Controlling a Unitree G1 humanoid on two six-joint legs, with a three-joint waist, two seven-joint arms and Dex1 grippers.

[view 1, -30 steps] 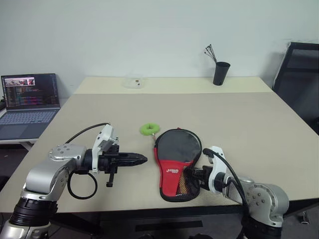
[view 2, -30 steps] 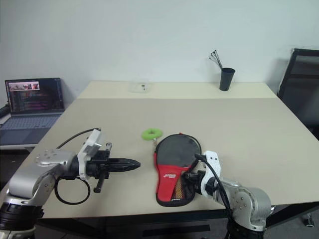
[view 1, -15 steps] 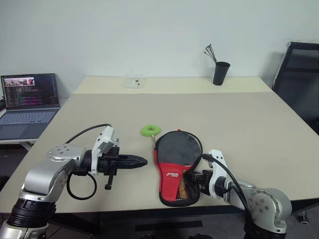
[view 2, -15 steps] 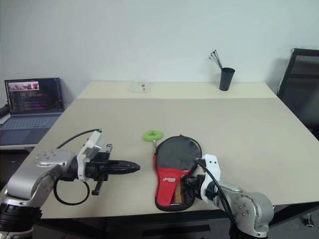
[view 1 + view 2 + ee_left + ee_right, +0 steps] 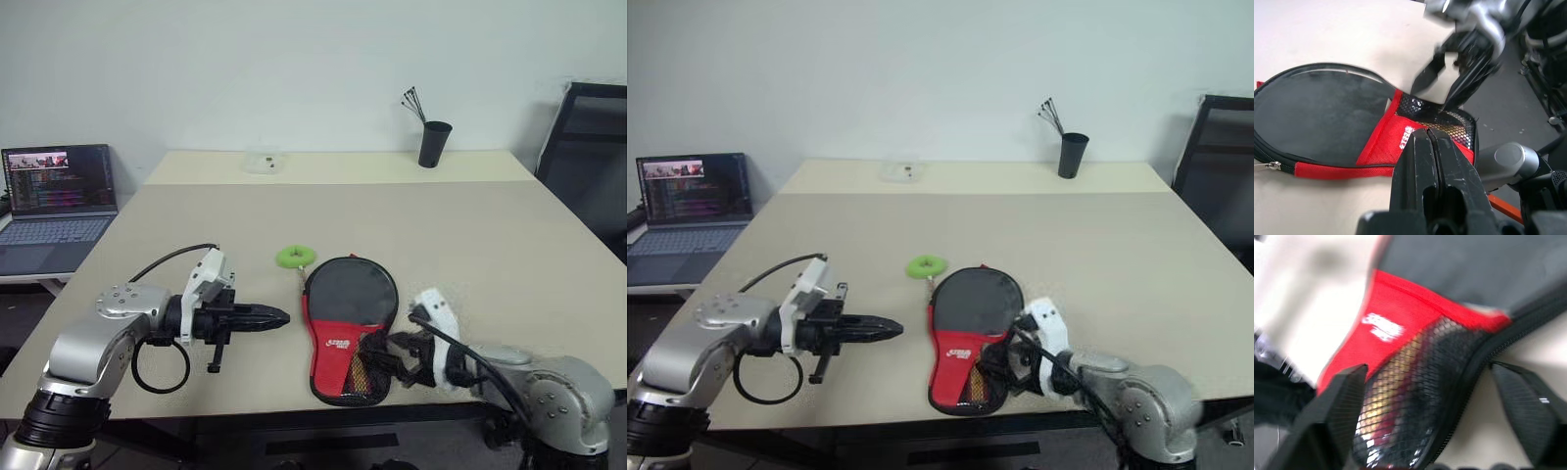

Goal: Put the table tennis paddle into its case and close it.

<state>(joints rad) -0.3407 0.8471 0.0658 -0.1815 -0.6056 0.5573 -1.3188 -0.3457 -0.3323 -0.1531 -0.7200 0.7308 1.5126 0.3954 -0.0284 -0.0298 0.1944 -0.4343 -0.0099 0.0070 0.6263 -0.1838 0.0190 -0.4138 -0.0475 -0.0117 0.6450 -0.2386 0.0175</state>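
Note:
The case (image 5: 350, 294) lies flat near the table's front edge, round black part away from me, red panel (image 5: 336, 344) and mesh pocket (image 5: 369, 373) toward me. Its green ring charm (image 5: 293, 257) rests just beyond it to the left. The table tennis paddle is hidden. My right gripper (image 5: 385, 354) hovers at the mesh end with its fingers (image 5: 1336, 412) spread wide and nothing between them. In the left wrist view its two open fingers (image 5: 1426, 80) hang just above the mesh. My left gripper (image 5: 278, 316) is shut and empty, pointing at the case from the left, a short gap away.
A laptop (image 5: 59, 191) stands open on a side desk at the left. At the far edge of the table (image 5: 490, 235) are a black cup with sticks (image 5: 434, 143) and a small clear container (image 5: 263, 160). A black chair (image 5: 590, 147) stands at the right.
My right gripper has opened, rolled and lifted a little off the case's mesh end. The case has stayed on the table. My left arm has not moved.

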